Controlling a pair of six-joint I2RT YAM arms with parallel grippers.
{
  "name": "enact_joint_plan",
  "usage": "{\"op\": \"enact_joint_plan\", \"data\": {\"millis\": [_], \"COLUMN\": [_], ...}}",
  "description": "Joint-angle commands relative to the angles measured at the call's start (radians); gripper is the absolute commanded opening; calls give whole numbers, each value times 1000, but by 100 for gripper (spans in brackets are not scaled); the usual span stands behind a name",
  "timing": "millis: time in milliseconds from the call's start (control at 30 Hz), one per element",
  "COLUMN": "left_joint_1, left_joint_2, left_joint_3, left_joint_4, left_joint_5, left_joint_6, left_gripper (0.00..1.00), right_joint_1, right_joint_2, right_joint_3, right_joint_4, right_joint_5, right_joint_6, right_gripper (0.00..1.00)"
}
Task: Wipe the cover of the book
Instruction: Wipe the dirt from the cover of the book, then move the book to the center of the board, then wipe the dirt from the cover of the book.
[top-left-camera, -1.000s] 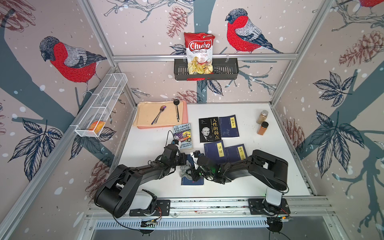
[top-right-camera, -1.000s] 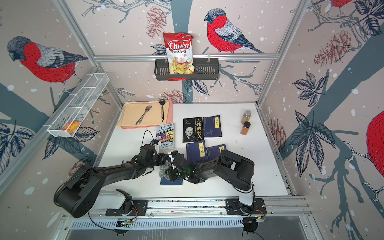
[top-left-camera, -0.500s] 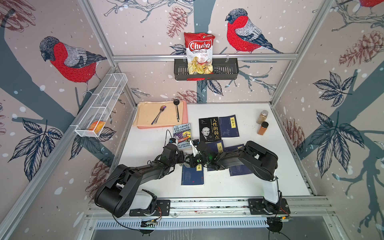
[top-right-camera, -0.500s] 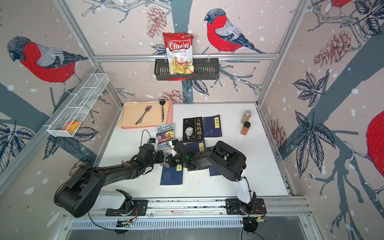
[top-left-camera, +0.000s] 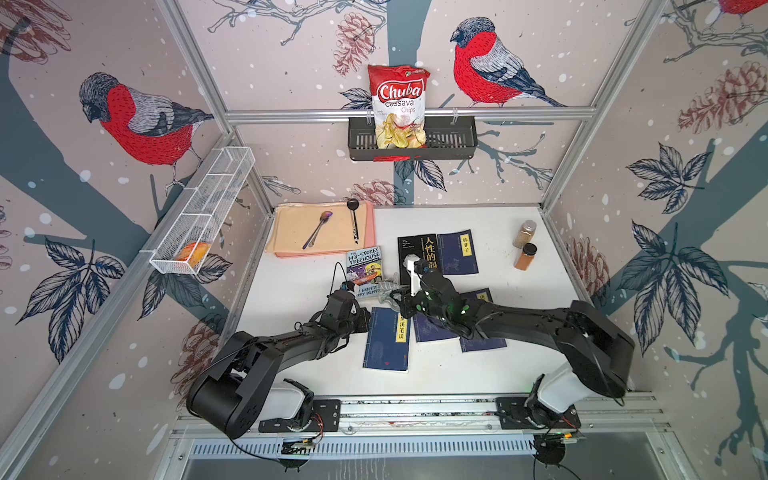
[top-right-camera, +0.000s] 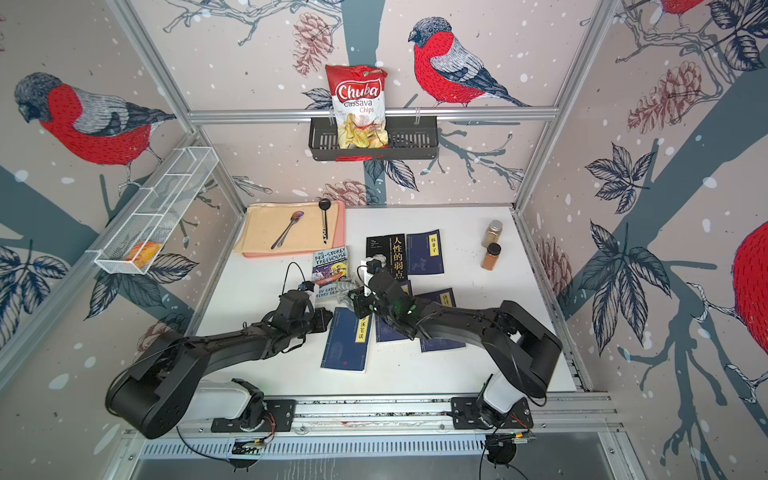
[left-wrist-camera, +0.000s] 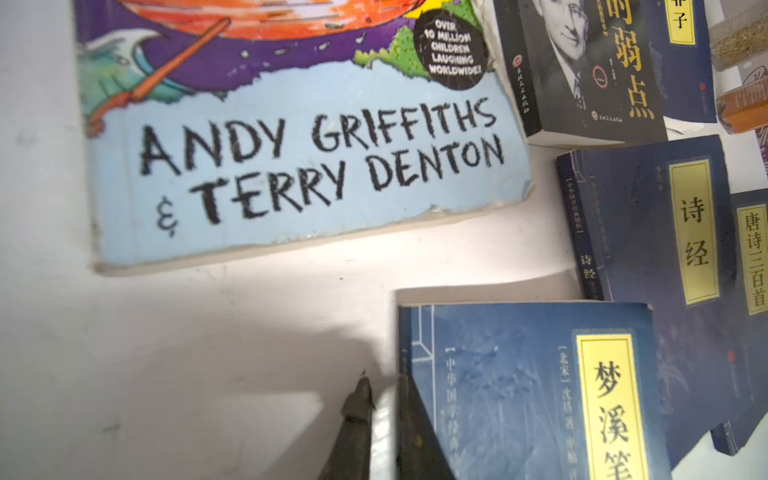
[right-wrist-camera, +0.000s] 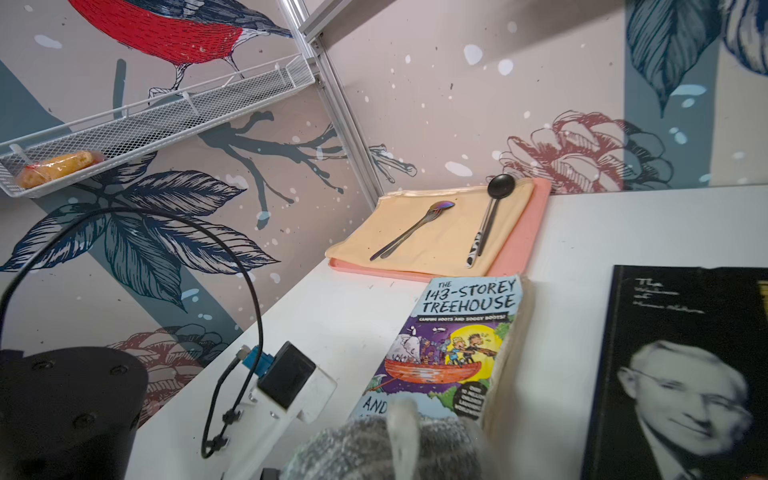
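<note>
R gripper (top-left-camera: 395, 298) was clamped on a crumpled grey knit cloth (right-wrist-camera: 365, 451), w/ the wad bulging out ahead of its tips. Task's thing, a dark-blue softcover book w/ a yellow title strip (top-left-camera: 386, 340), lay flat on the white tabletop (top-left-camera: 299, 282) just behind & below that gripper, toward the arms' bases. Cloth sat past the book's far edge, not on the cover, by the near corner of a colourful treehouse paperback (top-left-camera: 365, 270) just ahead; whether it touched the table was unclear. A black hardback w/ a man's portrait (right-wrist-camera: 681, 374) lay ahead of the R gripper, to its right. L gripper (left-wrist-camera: 384, 419) was low at the blue book's spine-side edge, near the far corner: jaws a narrow slit apart, nothing betw them. One dark finger (left-wrist-camera: 357, 415) was over bare table, the other overlapped the cover's edge, contact unclear. More navy books (left-wrist-camera: 648, 232) lay to the right of the L gripper's tips, partly under the R arm in both top views
</note>
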Motion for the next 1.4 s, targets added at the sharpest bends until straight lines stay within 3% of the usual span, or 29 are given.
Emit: {"op": "enact_joint_plan", "data": {"millis": [0,133,333,467,700,833,967,1067,1233,1367], "left_joint_1": [-1,-2,-18,-50,-79,-79,-79,-79,-97,-154], "left_joint_2": [-27,-77,-173,-187,-169,-186,-201,-184,-84,23], "left_joint_3": [-1,23,55,60,50,34,25,35,111,195], "left_joint_4": [-90,-154,-247,-256,-266,-270,-271,-253,-219,-182], "left_joint_5": [14,20,8,15,-10,-20,-27,-15,3,5], "left_joint_6": [22,42,54,42,32,23,22,30,57,63], "left_gripper": [23,33,35,35,35,35,35,35,35,35], "right_joint_1": [-1,15,147,207,202,189,181,163,53,-49], "right_joint_2": [-70,-136,-143,-44,211,267,175,29,-234,-362], "right_joint_3": [-64,-174,-267,-275,-156,-72,-81,-125,-219,-271], "right_joint_4": [-68,-77,-73,-8,110,84,-7,-74,-115,-167], "right_joint_5": [67,40,56,22,-50,-66,-13,35,25,54], "right_joint_6": [12,70,155,205,207,178,134,99,66,64], "right_gripper": [10,10,10,10,9,8,9,10,13,13]}}
